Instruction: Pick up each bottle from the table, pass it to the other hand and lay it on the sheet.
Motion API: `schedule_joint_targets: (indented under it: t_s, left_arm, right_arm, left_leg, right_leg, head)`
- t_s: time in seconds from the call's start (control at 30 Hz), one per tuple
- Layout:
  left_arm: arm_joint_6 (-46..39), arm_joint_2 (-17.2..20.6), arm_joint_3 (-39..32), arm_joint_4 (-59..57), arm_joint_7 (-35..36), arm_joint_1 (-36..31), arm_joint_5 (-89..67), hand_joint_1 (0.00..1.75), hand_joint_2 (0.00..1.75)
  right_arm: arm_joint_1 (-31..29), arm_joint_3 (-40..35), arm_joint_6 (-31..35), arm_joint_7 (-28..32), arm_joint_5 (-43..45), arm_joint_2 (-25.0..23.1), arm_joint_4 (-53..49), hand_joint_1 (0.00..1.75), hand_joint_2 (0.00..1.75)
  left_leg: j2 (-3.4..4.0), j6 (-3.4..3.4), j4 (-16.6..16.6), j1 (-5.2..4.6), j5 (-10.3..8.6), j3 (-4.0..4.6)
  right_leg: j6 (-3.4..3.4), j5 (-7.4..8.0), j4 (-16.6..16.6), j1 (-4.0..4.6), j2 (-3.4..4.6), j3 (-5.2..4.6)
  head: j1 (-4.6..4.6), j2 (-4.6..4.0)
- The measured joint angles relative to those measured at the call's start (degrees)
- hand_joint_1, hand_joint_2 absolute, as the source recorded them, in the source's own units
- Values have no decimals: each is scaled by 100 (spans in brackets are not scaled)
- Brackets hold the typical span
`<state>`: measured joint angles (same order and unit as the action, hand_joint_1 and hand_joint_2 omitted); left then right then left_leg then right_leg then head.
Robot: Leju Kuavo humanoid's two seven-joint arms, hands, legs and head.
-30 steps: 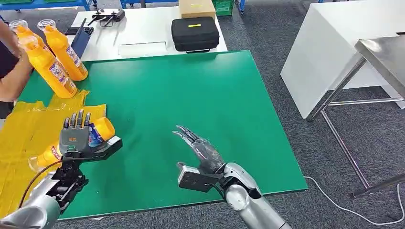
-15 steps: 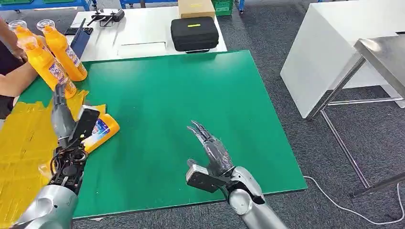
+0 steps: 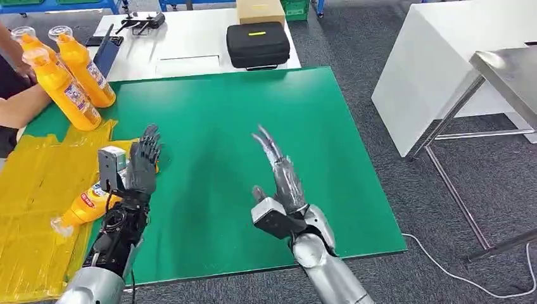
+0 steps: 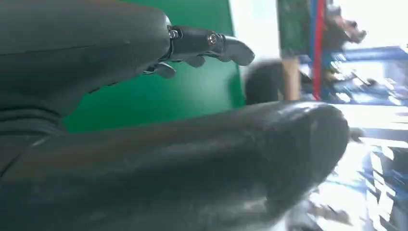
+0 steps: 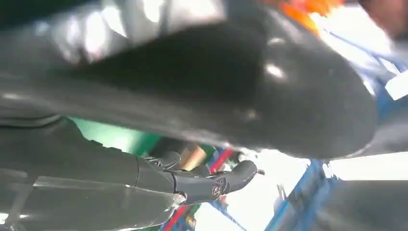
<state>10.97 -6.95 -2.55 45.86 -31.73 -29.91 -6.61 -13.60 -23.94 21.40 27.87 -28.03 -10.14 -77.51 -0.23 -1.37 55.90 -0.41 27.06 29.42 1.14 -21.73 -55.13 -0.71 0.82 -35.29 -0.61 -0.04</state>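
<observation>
orange bottle lying on yellow sheet | left hand released, fingers spread | right hand released, empty | three orange bottles upright

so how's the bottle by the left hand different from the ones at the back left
The bottle beside the left hand lies on its side, cap end on the yellow sheet; the back bottles stand upright on the green mat. The lying one is untouched; a person's hand is at the standing ones. All are orange with blue labels.
</observation>
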Motion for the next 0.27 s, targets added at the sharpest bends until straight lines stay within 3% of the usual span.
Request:
schedule_joint_targets:
  t_s: [0.13, 0.27]
  left_arm:
    - [309, 11, 505, -259, -186, -259, 521, 0, 0]
    - [556, 88, 978, -851, -435, -832, 983, 0, 0]
  right_arm:
    - [-551, 245, -119, 194, 728, -404, 428, 0, 0]
    - [-1093, 444, -83, 464, 892, -665, 949, 0, 0]
  left_leg:
    - [-12, -7, 1, -1, -14, 5]
    - [-8, -2, 1, 0, -20, 6]
  right_leg:
    - [7, 7, 0, 5, -6, 0]
    - [-3, 17, -3, 3, -5, 0]
  head:
    - [4, 0]
    - [2, 0]
